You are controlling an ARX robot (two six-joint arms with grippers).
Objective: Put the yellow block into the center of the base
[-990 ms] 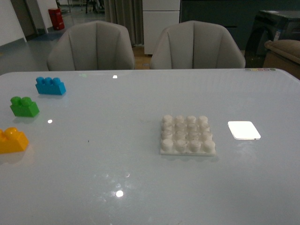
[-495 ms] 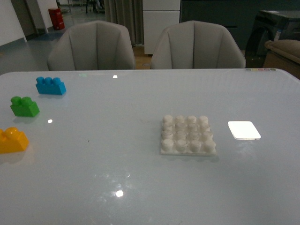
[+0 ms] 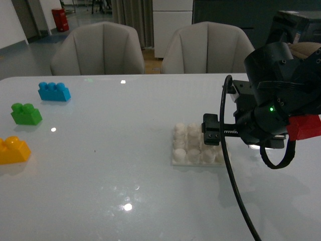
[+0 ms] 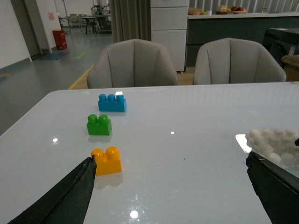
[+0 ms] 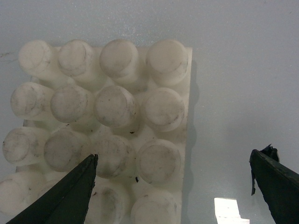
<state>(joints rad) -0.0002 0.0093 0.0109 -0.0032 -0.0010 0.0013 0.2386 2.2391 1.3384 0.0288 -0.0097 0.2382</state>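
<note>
Yellow-orange plastic marks the yellow block (image 3: 14, 150), which sits flat on the pale glossy counter (image 3: 125, 175) at the far left edge of the front view, studs up, well apart from the base (image 3: 188, 145) and held by nothing. Beyond it stand a green brick (image 3: 26, 114) and, further back, a blue brick (image 3: 53, 92), the three forming a loose row along the counter's left side. The base lies near the middle of the counter, its studded face up, and its right-hand part is hidden in the front view behind the right arm (image 3: 271, 100), a bulky black body with a green light and a looping cable. The right end effector (image 5: 174, 156) hangs above the base with its two dark fingers (image 5: 70, 196) spread wide and nothing between them (the wrist camera looks almost straight down on the scuffed white studs); one finger lies over the studs in that view, the other over bare counter beside the plate, and whether either touches cannot be told. The left end effector (image 4: 169, 158) is likewise spread wide and empty, pointing across the counter, with the yellow block ahead of it near one fingertip (image 4: 88, 170) and the base's edge near the other. Two grey chairs (image 3: 98, 47) stand behind the counter.
</note>
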